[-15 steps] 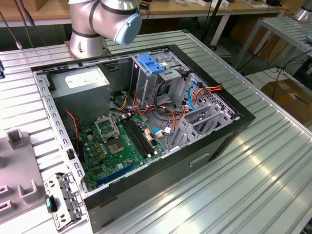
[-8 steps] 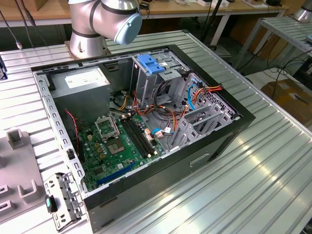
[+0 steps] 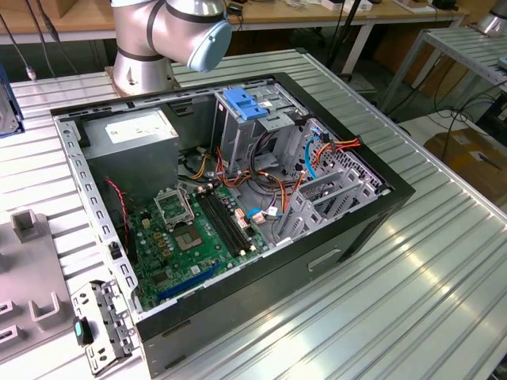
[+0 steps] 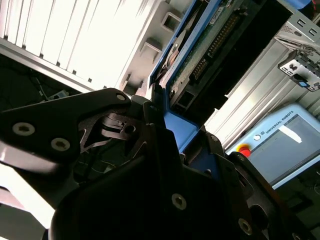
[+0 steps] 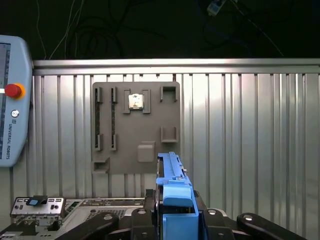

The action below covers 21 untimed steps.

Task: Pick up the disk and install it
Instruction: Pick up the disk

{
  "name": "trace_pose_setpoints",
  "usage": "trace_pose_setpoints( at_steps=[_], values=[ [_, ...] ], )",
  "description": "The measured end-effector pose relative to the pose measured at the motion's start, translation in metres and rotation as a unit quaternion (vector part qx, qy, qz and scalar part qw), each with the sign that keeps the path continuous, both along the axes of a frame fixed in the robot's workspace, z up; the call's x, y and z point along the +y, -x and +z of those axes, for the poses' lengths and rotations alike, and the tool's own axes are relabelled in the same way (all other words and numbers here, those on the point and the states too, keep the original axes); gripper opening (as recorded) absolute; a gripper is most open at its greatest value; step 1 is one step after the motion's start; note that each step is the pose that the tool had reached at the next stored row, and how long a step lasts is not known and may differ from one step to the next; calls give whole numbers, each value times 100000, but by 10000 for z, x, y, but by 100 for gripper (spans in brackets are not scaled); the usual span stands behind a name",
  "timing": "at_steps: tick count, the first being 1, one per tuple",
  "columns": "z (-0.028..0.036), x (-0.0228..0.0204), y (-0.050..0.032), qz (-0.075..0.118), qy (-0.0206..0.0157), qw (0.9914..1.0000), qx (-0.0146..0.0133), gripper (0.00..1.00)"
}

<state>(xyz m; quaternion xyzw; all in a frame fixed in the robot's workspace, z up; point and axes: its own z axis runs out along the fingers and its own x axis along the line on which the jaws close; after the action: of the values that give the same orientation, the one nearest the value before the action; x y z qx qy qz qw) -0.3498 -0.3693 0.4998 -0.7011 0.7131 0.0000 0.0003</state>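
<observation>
Robotics lab: ribbed bench (image 3: 412,277), teach pendant (image 5: 12,100)

Table (image 3: 444,261): ribbed bare metal, bright and reflective. Computer case (image 3: 341,245): matt black outer shell; inner frame and drive cage (image 3: 238,146) of dull grey sheet metal. Motherboard (image 3: 190,245): green board, slight gloss. Latch (image 3: 247,104) on the cage: smooth blue plastic. Disk (image 5: 174,192): smooth blue plastic rail. Gripper (image 5: 175,207): matt black body, bright metal screw heads. Fixture plate (image 5: 135,125): matt grey plastic. Teach pendant (image 5: 12,125): smooth pale plastic. Robot arm (image 3: 154,32): satin silver metal, pale blue cap
</observation>
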Motion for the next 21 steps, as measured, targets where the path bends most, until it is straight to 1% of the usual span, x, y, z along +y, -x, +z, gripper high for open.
trace_pose_setpoints(
  at_steps=[9, 13, 21],
  values=[
    [0, -9, -171, -108, -2, 100000, 229, 37],
    [0, -10, -289, -182, 0, 99999, 355, 37],
    [0, -12, -441, -278, 0, 99998, 500, 37]
  ],
)
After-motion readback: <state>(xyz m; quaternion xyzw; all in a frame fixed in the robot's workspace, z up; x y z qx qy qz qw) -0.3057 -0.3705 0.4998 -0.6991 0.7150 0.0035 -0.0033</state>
